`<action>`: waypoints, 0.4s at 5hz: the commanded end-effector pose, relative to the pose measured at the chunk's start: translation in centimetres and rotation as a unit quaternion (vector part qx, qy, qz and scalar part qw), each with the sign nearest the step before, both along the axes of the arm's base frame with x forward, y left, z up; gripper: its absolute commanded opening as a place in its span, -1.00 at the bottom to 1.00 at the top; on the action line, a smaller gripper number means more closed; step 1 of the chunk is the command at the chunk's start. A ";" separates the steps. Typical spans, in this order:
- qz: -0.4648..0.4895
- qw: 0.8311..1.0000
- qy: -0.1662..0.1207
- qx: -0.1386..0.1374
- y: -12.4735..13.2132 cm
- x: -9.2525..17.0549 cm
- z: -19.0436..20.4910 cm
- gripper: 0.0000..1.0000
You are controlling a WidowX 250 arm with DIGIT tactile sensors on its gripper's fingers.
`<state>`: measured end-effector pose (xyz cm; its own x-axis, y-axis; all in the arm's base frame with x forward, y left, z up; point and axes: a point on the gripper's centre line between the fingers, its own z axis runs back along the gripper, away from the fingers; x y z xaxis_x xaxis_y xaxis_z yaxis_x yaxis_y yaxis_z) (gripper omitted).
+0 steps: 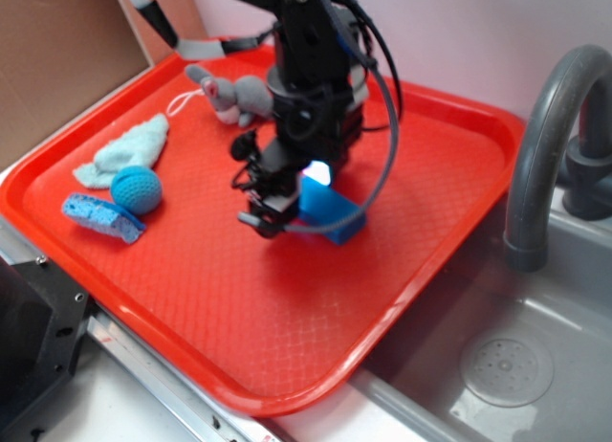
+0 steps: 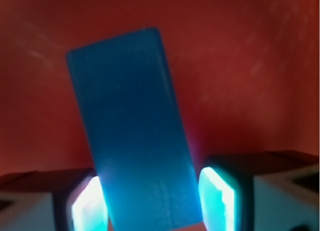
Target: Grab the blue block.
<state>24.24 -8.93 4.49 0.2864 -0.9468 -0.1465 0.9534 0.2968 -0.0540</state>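
Observation:
The blue block [image 1: 333, 215] lies on the red tray [image 1: 239, 308], right of centre. My gripper [image 1: 287, 210] is lowered over the block's near end, almost at the tray surface. In the wrist view the block [image 2: 135, 141] runs up from between my gripper [image 2: 152, 206], tilted a little to the left. The lit pads [image 2: 87, 208] stand on either side of it. The left pad is at the block's edge and the right pad is against it too. The jaws are closed on the block, which rests on the tray.
A teal crocheted ball [image 1: 137, 188], a light-blue sponge [image 1: 102, 217] and a pale cloth [image 1: 129, 150] lie at the tray's left. A grey plush toy [image 1: 234, 96] lies at the back. A sink with a grey faucet [image 1: 550, 145] is to the right.

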 end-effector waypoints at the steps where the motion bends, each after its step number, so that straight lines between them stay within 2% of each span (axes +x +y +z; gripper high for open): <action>1: 0.251 0.961 -0.107 -0.046 4.6 -0.6 11.8 -1.00; 2: 0.380 0.917 -0.062 -0.101 7.6 -3.1 14.3 -1.00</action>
<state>21.44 -0.38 17.44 0.8817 -0.4711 0.0266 0.4708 0.8745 -0.1164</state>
